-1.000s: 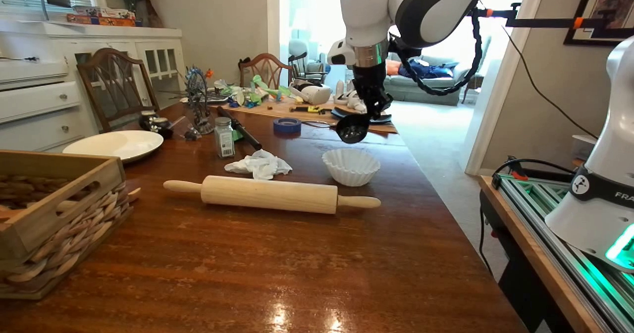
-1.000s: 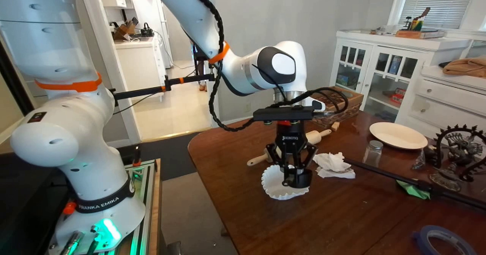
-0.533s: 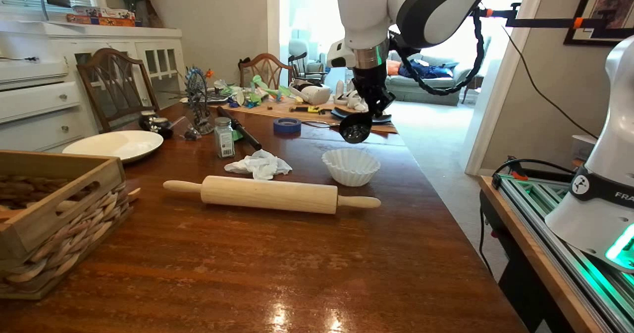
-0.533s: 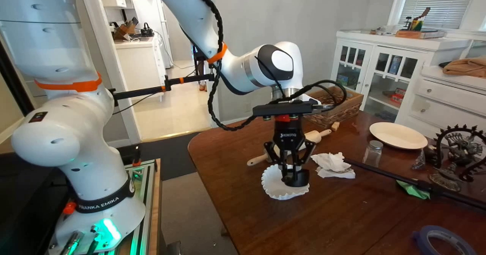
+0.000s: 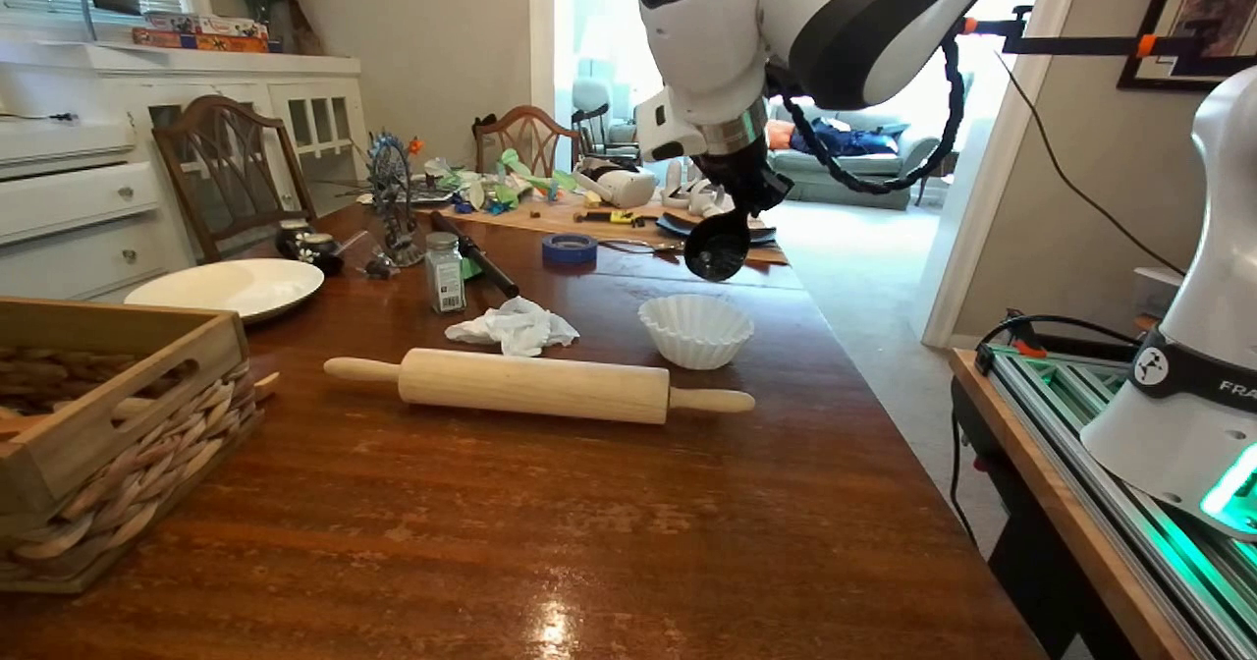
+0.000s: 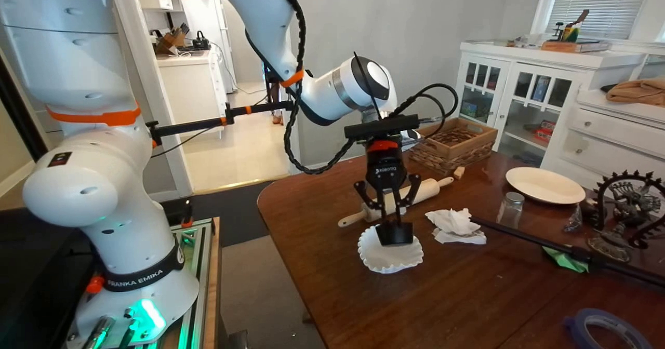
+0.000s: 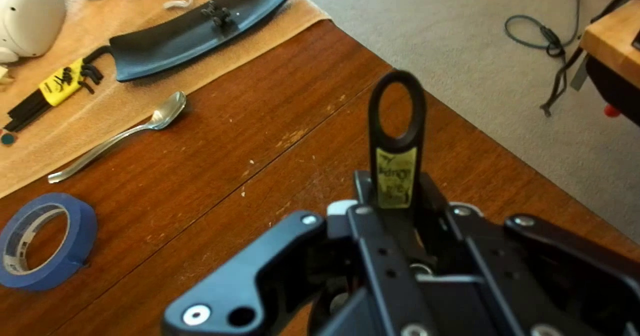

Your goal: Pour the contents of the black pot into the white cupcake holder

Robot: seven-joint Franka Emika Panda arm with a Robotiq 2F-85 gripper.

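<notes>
Tilted further since the earlier frame, the black pot (image 5: 717,246), its looped handle (image 7: 395,176) pinched by the pincer (image 6: 393,219), is held in the air, apart from and higher than the single white cupcake holder (image 5: 696,332). Beneath them spreads a polished brown wooden surface (image 5: 628,522), in a room with white cabinets (image 6: 503,97) and pale carpet (image 7: 440,41). Counted across the views: one rolling pin (image 5: 535,385), one cream plate (image 5: 236,287), one woven-sided basket (image 5: 167,473), one glass jar (image 5: 446,275), one crumpled white paper (image 5: 516,327), one roll of blue tape (image 7: 82,231), one spoon (image 7: 164,115), one yellow holder (image 7: 62,83) of black hex keys (image 7: 30,107), and, farther back, two open-backed wooden chairs (image 5: 218,104).
</notes>
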